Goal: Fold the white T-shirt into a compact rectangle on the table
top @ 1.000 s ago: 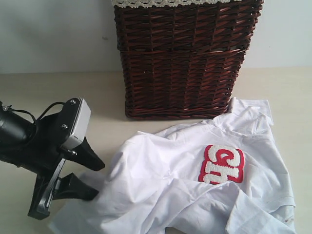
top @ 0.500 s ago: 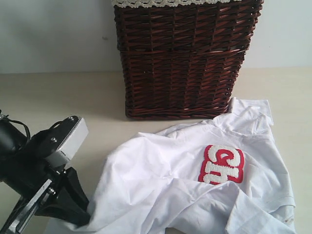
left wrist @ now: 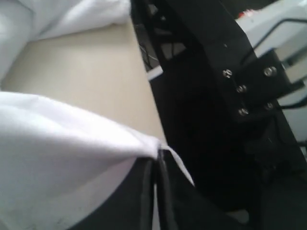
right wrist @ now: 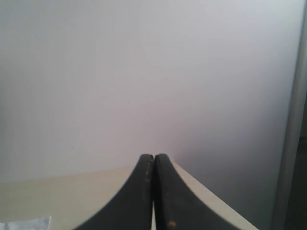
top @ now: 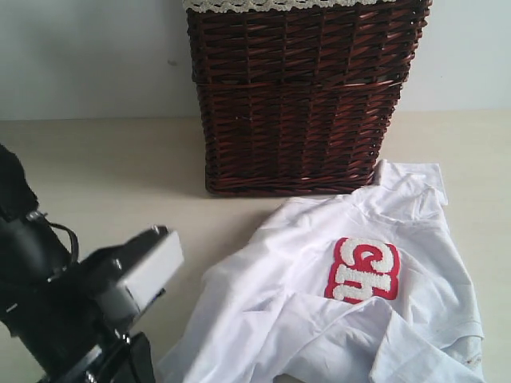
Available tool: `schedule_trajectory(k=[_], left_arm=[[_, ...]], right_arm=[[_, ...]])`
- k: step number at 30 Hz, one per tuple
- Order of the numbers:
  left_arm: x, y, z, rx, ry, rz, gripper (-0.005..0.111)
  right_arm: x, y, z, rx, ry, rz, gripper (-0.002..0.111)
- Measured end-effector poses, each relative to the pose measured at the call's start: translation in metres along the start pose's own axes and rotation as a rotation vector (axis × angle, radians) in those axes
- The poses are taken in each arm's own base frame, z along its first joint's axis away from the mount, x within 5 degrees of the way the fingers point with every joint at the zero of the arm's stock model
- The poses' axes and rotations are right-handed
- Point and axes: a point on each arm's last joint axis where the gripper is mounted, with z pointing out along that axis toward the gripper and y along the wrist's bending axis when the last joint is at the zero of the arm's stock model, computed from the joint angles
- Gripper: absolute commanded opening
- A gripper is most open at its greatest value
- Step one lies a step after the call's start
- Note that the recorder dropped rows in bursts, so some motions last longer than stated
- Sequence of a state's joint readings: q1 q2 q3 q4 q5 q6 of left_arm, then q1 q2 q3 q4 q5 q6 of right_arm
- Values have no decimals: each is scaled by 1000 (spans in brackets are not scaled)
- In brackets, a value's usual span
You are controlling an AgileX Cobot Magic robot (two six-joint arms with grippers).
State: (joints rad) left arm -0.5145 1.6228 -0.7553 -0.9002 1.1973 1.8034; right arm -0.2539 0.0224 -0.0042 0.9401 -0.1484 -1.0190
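The white T-shirt (top: pixel 319 319) lies crumpled on the table (top: pixel 104 175), right of centre, its red patch (top: pixel 363 270) facing up. The left arm fills the lower left of the exterior view, and its fingertips are below that frame's edge. In the left wrist view my left gripper (left wrist: pixel 156 155) is shut on a bunched edge of the white T-shirt (left wrist: pixel 62 139), which is lifted above the table (left wrist: pixel 81 67). My right gripper (right wrist: pixel 153 160) is shut on nothing and points at the wall above a table edge. It does not show in the exterior view.
A dark brown wicker basket (top: pixel 295 96) with cream lace trim stands at the back centre, just behind the shirt. The pale wall (top: pixel 88 56) runs behind it. Black arm hardware (left wrist: pixel 230 96) sits past the table's edge in the left wrist view.
The left arm has swung down and to the right, out past the bottom edge. The shirt's left hem has been drawn right with it, uncovering table where cloth lay.
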Motion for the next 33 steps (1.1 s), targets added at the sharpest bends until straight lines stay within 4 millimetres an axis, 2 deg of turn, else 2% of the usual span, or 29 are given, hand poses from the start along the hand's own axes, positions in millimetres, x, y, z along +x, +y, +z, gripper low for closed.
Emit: schedule_trajectory(k=[4, 7, 10, 12, 14, 17, 18, 19, 25, 27, 30, 33], left_arm=[[-5, -12, 26, 119, 152, 59, 0], [-9, -20, 43, 145, 236, 122, 1], [-12, -17, 51, 79, 260, 149, 11], [-14, -11, 52, 5, 247, 142, 26], [-16, -5, 53, -66, 232, 131, 46], [-20, -1, 50, -153, 198, 99, 87], [-22, 0, 50, -172, 187, 80, 99], [-24, 0, 48, -192, 175, 68, 105], [-31, -3, 33, -276, 146, 104, 104], [-32, -1, 19, -354, 133, 119, 104], [-34, 4, -14, -525, 91, 120, 104], [-27, 5, -43, -617, 59, 76, 104]], right_arm=[[0, 0, 0, 0, 0, 0, 0], [0, 0, 0, 0, 0, 0, 0], [0, 0, 0, 0, 0, 0, 0], [0, 0, 0, 0, 0, 0, 0], [0, 0, 0, 0, 0, 0, 0], [0, 0, 0, 0, 0, 0, 0], [0, 0, 0, 0, 0, 0, 0], [0, 0, 0, 0, 0, 0, 0], [0, 0, 0, 0, 0, 0, 0], [0, 0, 0, 0, 0, 0, 0], [0, 0, 0, 0, 0, 0, 0], [0, 0, 0, 0, 0, 0, 0]])
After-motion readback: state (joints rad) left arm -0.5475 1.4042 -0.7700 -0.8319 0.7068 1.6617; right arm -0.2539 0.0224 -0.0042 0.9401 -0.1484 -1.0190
